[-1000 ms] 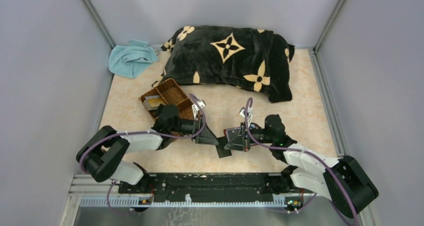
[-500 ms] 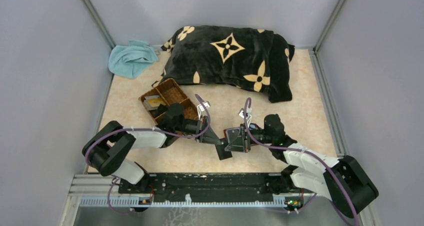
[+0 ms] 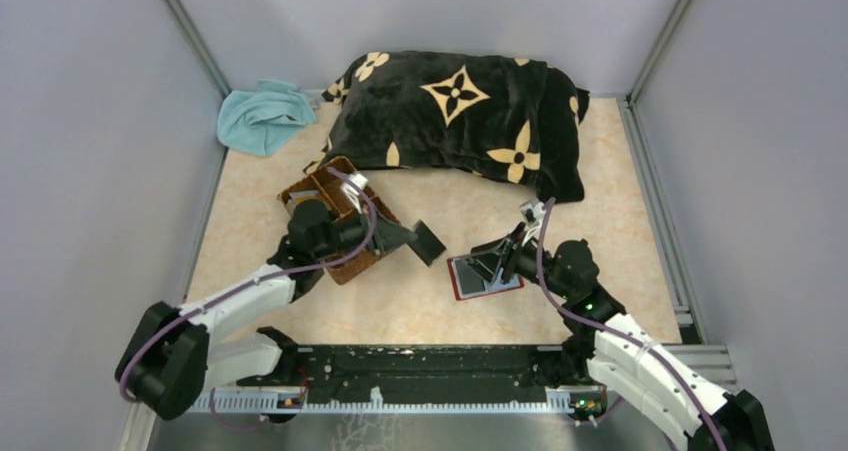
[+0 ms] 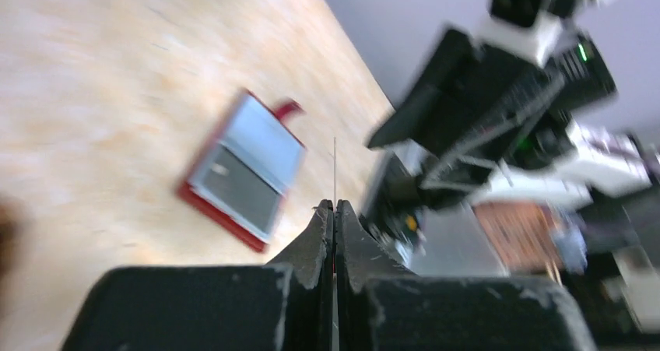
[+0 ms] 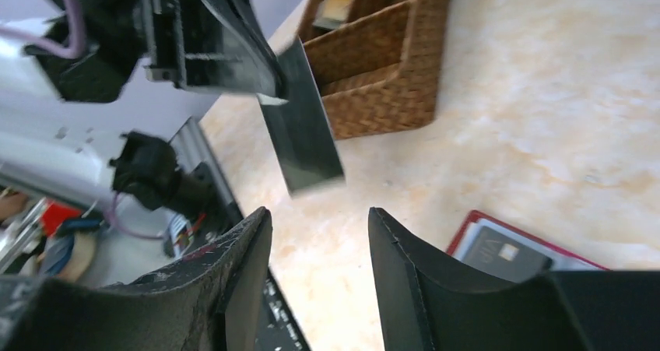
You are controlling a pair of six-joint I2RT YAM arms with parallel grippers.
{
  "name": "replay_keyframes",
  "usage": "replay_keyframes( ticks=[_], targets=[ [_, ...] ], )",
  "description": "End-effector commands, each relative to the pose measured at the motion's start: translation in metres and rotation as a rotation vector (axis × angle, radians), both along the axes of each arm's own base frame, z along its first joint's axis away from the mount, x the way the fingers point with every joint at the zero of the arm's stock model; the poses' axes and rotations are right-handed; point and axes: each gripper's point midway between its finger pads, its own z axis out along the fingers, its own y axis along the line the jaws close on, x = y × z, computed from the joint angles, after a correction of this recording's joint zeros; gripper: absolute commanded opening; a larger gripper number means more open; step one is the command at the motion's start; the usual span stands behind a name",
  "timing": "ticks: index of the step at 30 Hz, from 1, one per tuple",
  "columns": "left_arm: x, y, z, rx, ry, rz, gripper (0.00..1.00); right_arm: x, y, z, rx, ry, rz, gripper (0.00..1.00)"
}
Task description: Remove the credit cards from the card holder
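Now left gripper (image 3: 405, 237) clamps a dark card (image 3: 429, 241) edge-on beside the basket (image 5: 389, 78), probably to drop it; right gripper (image 5: 319, 215) hangs spread over the card holder (image 3: 486, 276)

Woven cane, soft cloth and smooth plastic.
The basket (image 5: 389, 94) is rough woven wicker, the table (image 3: 620, 221) a smooth marbled beige; the pillow (image 3: 460, 111) looks plush, the towel (image 3: 262, 116) soft cloth, the card (image 5: 303, 133) dark and glossy.
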Motion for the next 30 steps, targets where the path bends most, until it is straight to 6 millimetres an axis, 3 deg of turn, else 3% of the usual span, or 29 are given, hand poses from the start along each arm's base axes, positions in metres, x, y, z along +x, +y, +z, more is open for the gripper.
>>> replay_keyframes(
  ticks=[1, 8, 15, 22, 30],
  targets=[
    [0.051, 0.059, -0.011, 0.071, 0.046, 0.415, 0.00, 0.023, -0.018, -0.010, -0.082, 0.014, -0.167, 0.49],
    [0.091, 0.160, 0.007, 0.166, 0.023, 0.951, 0.00, 0.017, -0.013, -0.026, -0.036, 0.066, -0.139, 0.49],
    [0.106, 0.247, 0.002, 0.153, 0.100, 1.350, 0.00, 0.015, -0.007, -0.035, -0.038, 0.092, -0.109, 0.48],
    [0.106, 0.283, -0.027, 0.086, 0.193, 1.508, 0.00, 0.010, -0.010, -0.045, -0.042, 0.109, -0.105, 0.48],
    [0.116, 0.302, -0.043, 0.065, 0.211, 1.593, 0.00, 0.007, -0.011, -0.052, -0.046, 0.124, -0.102, 0.47]
  ],
)
